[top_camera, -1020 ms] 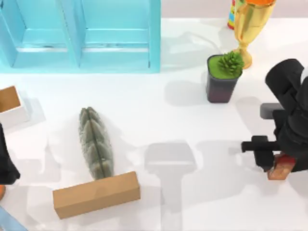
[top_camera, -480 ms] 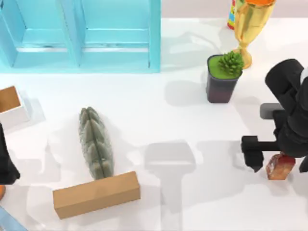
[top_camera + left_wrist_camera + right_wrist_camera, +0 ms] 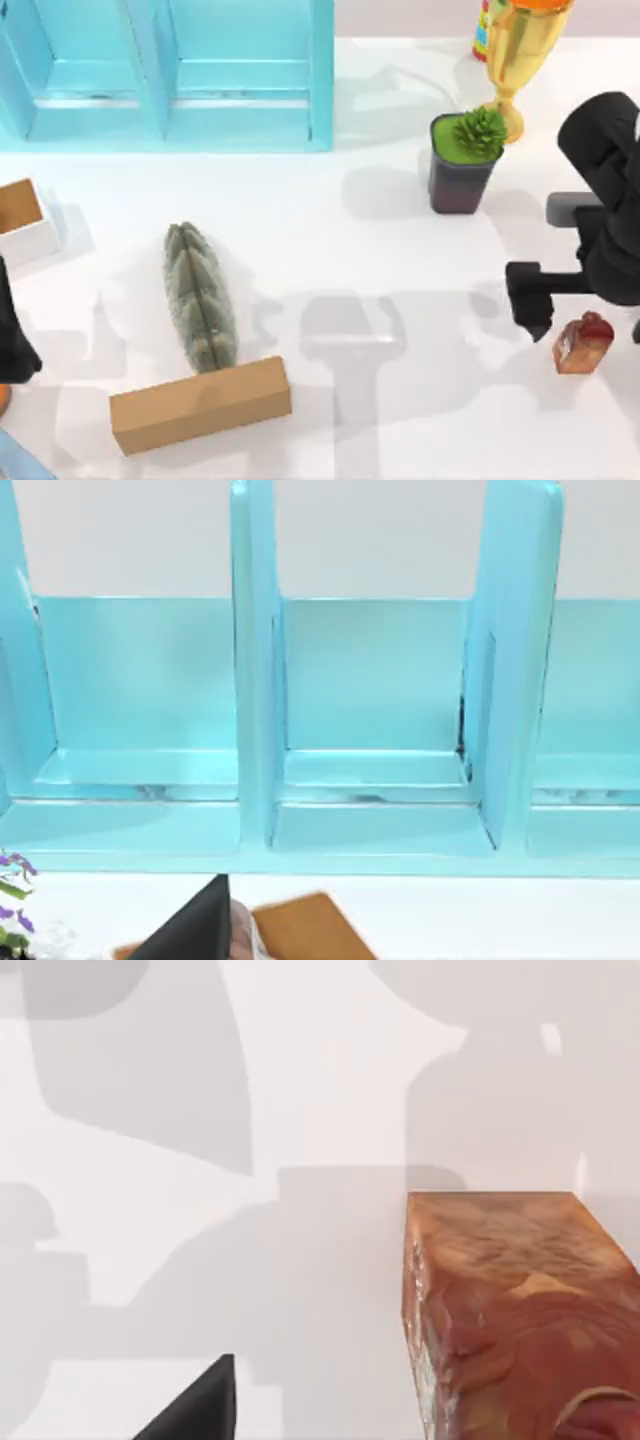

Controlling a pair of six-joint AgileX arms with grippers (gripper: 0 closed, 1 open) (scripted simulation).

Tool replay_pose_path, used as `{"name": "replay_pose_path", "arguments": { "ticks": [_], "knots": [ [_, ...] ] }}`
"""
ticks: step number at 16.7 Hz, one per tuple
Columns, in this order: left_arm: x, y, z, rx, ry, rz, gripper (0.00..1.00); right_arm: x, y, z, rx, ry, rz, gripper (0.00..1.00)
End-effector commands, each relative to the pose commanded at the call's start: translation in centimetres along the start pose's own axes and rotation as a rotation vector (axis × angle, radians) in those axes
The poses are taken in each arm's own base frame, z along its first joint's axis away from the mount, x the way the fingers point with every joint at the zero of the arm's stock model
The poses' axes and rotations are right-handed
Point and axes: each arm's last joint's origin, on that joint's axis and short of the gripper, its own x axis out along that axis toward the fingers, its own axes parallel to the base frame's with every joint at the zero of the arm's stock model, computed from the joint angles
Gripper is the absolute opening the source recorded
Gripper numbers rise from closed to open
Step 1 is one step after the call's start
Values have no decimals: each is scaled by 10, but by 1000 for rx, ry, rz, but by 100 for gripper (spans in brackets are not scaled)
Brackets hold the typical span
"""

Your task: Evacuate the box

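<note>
A white box [image 3: 40,240] with a brown inside sits at the table's far left edge. On the table at the right stands a small reddish-brown block [image 3: 582,343], free of any grip. My right gripper [image 3: 584,316] is open just behind and above it, one dark finger [image 3: 528,303] to the block's left. The right wrist view shows the block [image 3: 520,1310] close up on the white tabletop, with one dark fingertip [image 3: 195,1405] apart from it. My left arm [image 3: 12,340] is parked at the left edge near the box.
A blue shelf unit [image 3: 170,70] spans the back left. A grey-green ridged object [image 3: 200,295] and a long tan block [image 3: 200,403] lie front left. A potted plant [image 3: 463,160], a gold trophy [image 3: 525,55] and a red can [image 3: 482,30] stand back right.
My right gripper has opened and let go of the reddish-brown block, then drawn back from it. The block now stands alone on the table. The left arm has not moved.
</note>
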Motion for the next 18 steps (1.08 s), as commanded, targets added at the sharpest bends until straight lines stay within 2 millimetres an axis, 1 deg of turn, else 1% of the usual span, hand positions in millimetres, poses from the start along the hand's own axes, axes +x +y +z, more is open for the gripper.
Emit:
{"name": "replay_pose_path", "arguments": {
  "ticks": [4, 6, 7, 10, 12, 14, 15, 16, 18],
  "knots": [
    [0, 0, 0, 0, 0, 0, 100, -36, 0, -2, -3, -3, 0, 100],
    [0, 0, 0, 0, 0, 0, 100, -47, -1, -3, -5, -6, 0, 100],
    [0, 0, 0, 0, 0, 0, 100, -50, -1, -4, -5, -7, 1, 100],
    [0, 0, 0, 0, 0, 0, 100, -48, 0, -3, -6, -3, -1, 100],
    [0, 0, 0, 0, 0, 0, 100, -47, -3, 0, -6, 9, -2, 100],
    [0, 0, 0, 0, 0, 0, 100, -48, -16, 14, -5, 39, -4, 100],
    [0, 0, 0, 0, 0, 0, 100, -49, -27, 23, -4, 52, -5, 100],
    [0, 0, 0, 0, 0, 0, 100, -52, -41, 34, -3, 63, -6, 100],
    [0, 0, 0, 0, 0, 0, 100, -59, -77, 54, -5, 84, -5, 100]
  ]
}}
